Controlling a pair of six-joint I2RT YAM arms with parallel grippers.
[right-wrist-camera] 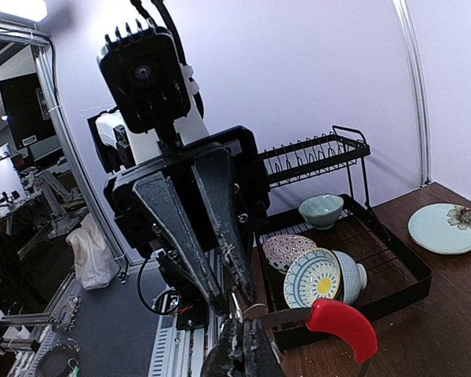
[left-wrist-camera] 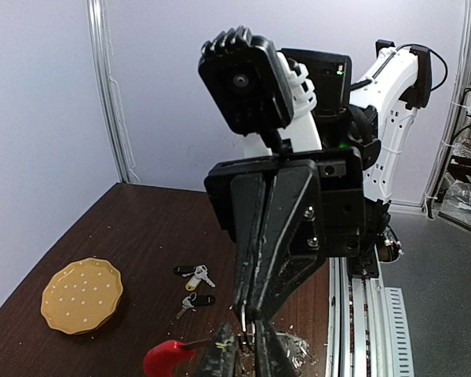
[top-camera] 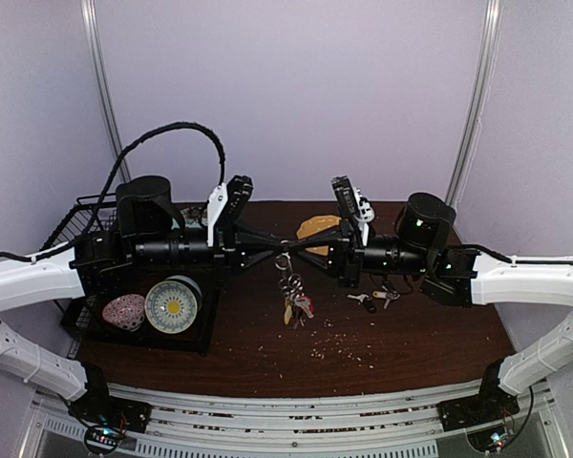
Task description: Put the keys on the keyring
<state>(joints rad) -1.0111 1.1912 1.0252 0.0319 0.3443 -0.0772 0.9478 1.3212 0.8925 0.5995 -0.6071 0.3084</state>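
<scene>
Both arms meet tip to tip over the table's middle. My left gripper (top-camera: pixel 273 244) (left-wrist-camera: pixel 247 347) and right gripper (top-camera: pixel 302 246) (right-wrist-camera: pixel 244 336) are each shut on the thin wire of the keyring (top-camera: pixel 285 260), held in the air. The red head of a key on it sticks out beside the fingertips. A bunch of keys and coloured tags (top-camera: pixel 294 303) dangles from it. Loose keys (top-camera: pixel 372 299) lie on the table under the right arm: one pair with a yellow tag (left-wrist-camera: pixel 192 275) and one with a black head (left-wrist-camera: pixel 196 301).
A yellow plate (top-camera: pixel 317 229) (left-wrist-camera: pixel 82 297) lies at the back centre. A black dish rack (top-camera: pixel 86 224) (right-wrist-camera: pixel 392 275) with several bowls (top-camera: pixel 172 305) stands at the left. A pale plate (right-wrist-camera: pixel 446 228) lies beyond it. Small crumbs dot the wood.
</scene>
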